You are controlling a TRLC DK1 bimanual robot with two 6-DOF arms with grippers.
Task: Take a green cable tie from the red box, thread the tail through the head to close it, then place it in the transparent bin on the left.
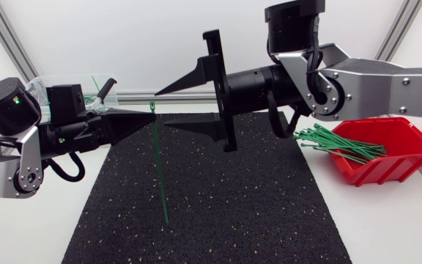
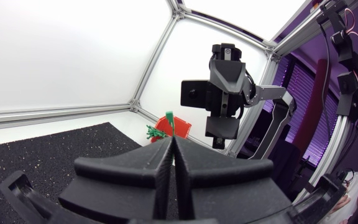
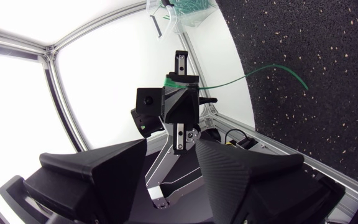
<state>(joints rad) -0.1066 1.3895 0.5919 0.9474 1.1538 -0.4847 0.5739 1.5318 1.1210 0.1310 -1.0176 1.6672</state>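
1 green plastic cable tie (image 1: 160,165) is out of the red plastic box (image 1: 390,167), clamped just under its head by the closed fingers of our left gripper (image 1: 143,114), which leaves the tail hanging free over the black mat (image 1: 255,213) for threading. Our right gripper (image 1: 161,108) faces it with fingers spread apart, likely poised to catch that tail. The transparent bin (image 1: 64,82) sits just beyond our left gripper.

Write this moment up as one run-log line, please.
left gripper: shut on cable tie, tail hanging down | right gripper: open, empty | tie: unthreaded | red box: stocked
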